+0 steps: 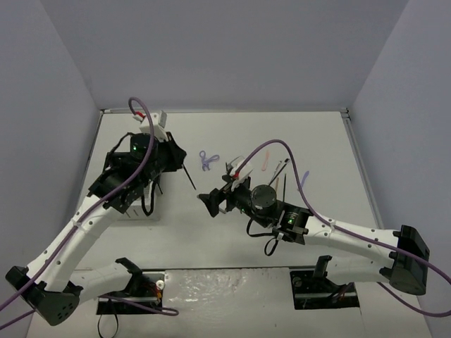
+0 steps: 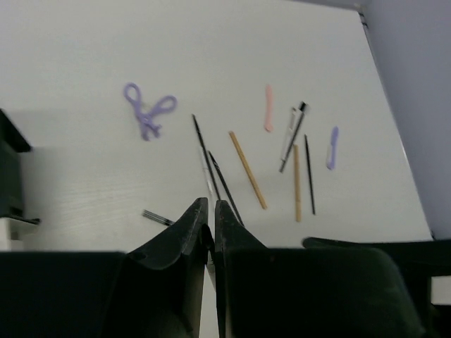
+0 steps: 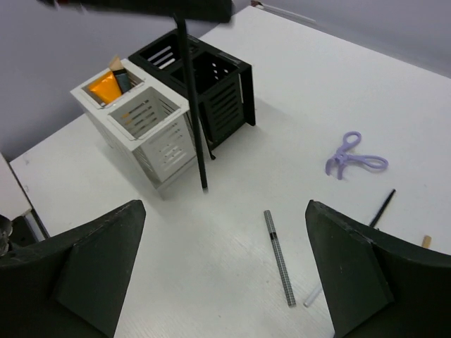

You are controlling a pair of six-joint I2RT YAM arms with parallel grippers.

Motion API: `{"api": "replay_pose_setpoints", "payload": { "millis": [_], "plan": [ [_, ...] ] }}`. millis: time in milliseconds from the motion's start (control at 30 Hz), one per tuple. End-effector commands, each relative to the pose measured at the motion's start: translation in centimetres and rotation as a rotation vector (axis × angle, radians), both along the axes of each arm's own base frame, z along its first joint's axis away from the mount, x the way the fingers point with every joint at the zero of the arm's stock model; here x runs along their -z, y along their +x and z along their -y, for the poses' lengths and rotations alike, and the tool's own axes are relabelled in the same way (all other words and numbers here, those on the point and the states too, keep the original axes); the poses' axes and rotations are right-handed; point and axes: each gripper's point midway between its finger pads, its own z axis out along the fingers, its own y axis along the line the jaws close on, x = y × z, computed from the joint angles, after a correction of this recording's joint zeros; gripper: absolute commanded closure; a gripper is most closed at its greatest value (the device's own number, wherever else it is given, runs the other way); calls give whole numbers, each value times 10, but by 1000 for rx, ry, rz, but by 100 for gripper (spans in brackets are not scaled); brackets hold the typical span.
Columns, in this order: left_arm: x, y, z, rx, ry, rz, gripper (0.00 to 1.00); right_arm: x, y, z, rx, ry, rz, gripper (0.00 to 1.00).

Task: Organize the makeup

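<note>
My left gripper (image 1: pixel 175 151) (image 2: pixel 209 205) is shut on a thin black pencil (image 1: pixel 189 179) (image 3: pixel 194 105), which hangs slanted above the table beside the slotted organizer (image 3: pixel 162 141). An orange tube (image 3: pixel 102 88) stands in the organizer's white half. My right gripper (image 1: pixel 211 204) (image 3: pixel 225 208) is open above the table with nothing between its fingers; a grey patterned pencil (image 3: pixel 280 257) lies below it. More makeup lies loose on the table: a purple scissor-like tool (image 2: pixel 148 113) (image 3: pixel 352 156), two tan sticks (image 2: pixel 247 169), a pink tool (image 2: pixel 268 107), a lilac tool (image 2: pixel 332 146) and thin black pencils (image 2: pixel 309 174).
The organizer sits at the table's left, mostly hidden under my left arm in the top view. A black-and-white pen (image 2: pixel 293 128) lies among the loose items. The walls (image 1: pixel 394 84) close in the table on the back and both sides.
</note>
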Motion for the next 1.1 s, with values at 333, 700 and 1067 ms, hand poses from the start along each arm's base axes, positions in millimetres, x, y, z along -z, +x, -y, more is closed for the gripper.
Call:
{"api": "replay_pose_setpoints", "payload": {
  "millis": [333,700,1067],
  "plan": [
    [-21,111,-249,-695,219,192,100,20,21,37,153,-36,-57,4],
    [24,144,-289,-800,262,134,93,41,18,44,159,-65,-96,4],
    [53,129,-288,-811,263,39,55,69,29,54,248,-126,-174,11]
  ]
}}
